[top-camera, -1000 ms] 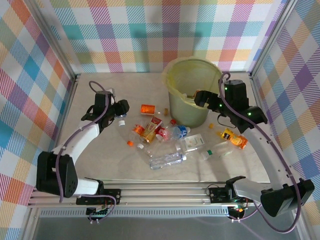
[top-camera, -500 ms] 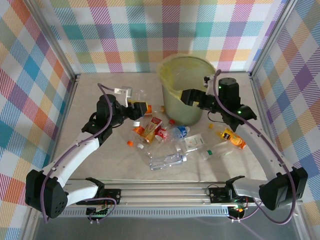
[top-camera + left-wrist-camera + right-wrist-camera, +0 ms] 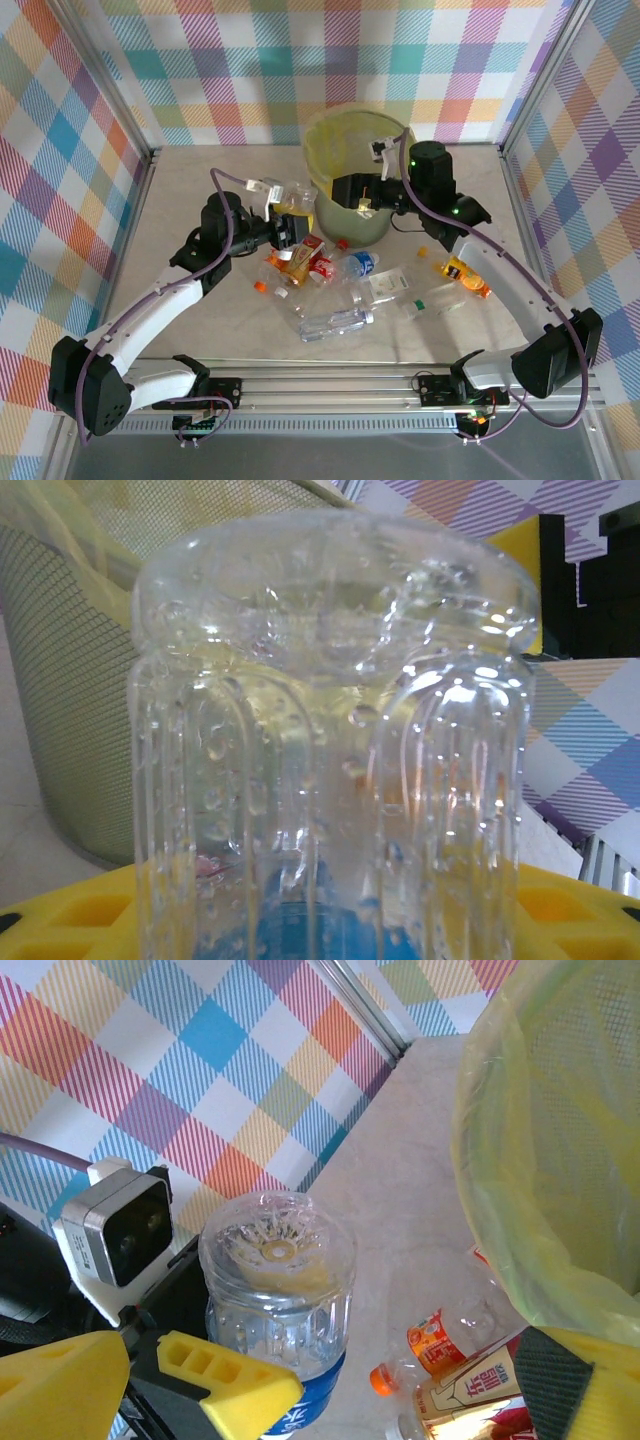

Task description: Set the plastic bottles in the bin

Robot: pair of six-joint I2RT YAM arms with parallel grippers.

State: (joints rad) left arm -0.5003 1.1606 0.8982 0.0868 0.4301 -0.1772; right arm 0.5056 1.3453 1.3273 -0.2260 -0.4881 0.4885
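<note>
My left gripper (image 3: 283, 228) (image 3: 325, 910) is shut on a clear plastic bottle with a blue label (image 3: 293, 200) (image 3: 330, 730) (image 3: 278, 1270). It holds the bottle base-up, just left of the bin. The bin (image 3: 372, 228) (image 3: 70, 680) (image 3: 560, 1140) is grey-green, lined with a yellow bag, and stands upright. My right gripper (image 3: 345, 190) (image 3: 330, 1360) stands open at the bin's front-left rim, and the lined wall rests by its right finger. Several more bottles (image 3: 335, 320) lie on the table in front of the bin, among them a small one with an orange cap (image 3: 435, 1345) and an orange one (image 3: 462, 275).
Checkered walls close in the table on three sides. An aluminium rail (image 3: 320, 385) runs along the near edge. The loose bottles spread from below the left gripper to the right side, with a green-capped one (image 3: 430, 300) in that stretch.
The left arm lifted the clear bottle off the table and carried it right, up to the bin. The right gripper moved left, and the bin shifted left with it.
</note>
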